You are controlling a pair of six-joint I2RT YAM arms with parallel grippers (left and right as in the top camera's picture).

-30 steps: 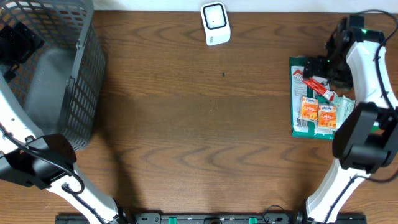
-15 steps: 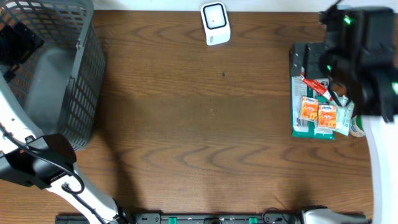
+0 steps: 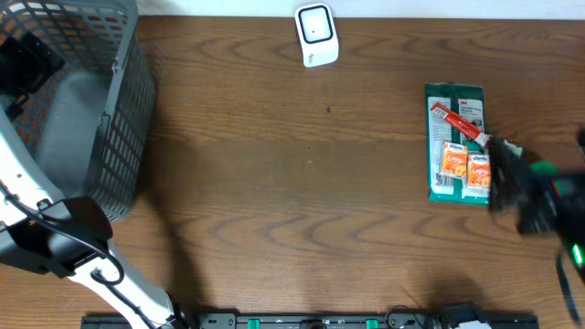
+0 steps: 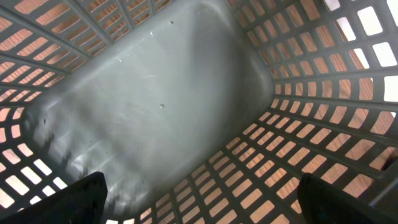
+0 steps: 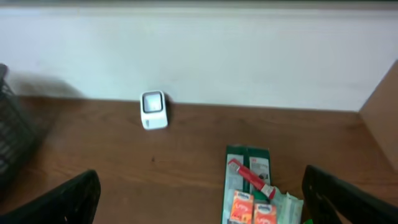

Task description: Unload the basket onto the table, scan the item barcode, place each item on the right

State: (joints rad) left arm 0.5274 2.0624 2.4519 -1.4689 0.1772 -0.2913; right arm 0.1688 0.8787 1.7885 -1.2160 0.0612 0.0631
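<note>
Two open grippers, and neither holds anything, so the task is judged to be at its very first step: picking an item to scan. Seen from overhead, the pile of items [image 3: 457,142] lies at three o'clock on the table [image 3: 292,201]. It is a green packet [image 3: 454,96] with a red tube [image 3: 462,125] slanted across it and two orange packets [image 3: 456,163] side by side at its near end.

The scanner [image 3: 316,35] stands at twelve o'clock, well apart from the pile. The right gripper [image 5: 200,186] hangs high, jaws spread wide with the pile, table and wall in view between them. Overhead it shows as a dark blur just beside the pile's four o'clock corner. The left gripper [image 4: 202,183] is parked inside the basket [image 3: 119,119] at ten o'clock, jaws also wide and empty.

The next move probably calls for the right arm to descend on one item, likely the tube on top, and close on it without dragging its neighbours.

Room is generous: bare wood runs from the pile to the scanner. The table's right edge sits close past the pile, and the far edge lies just behind the scanner.
</note>
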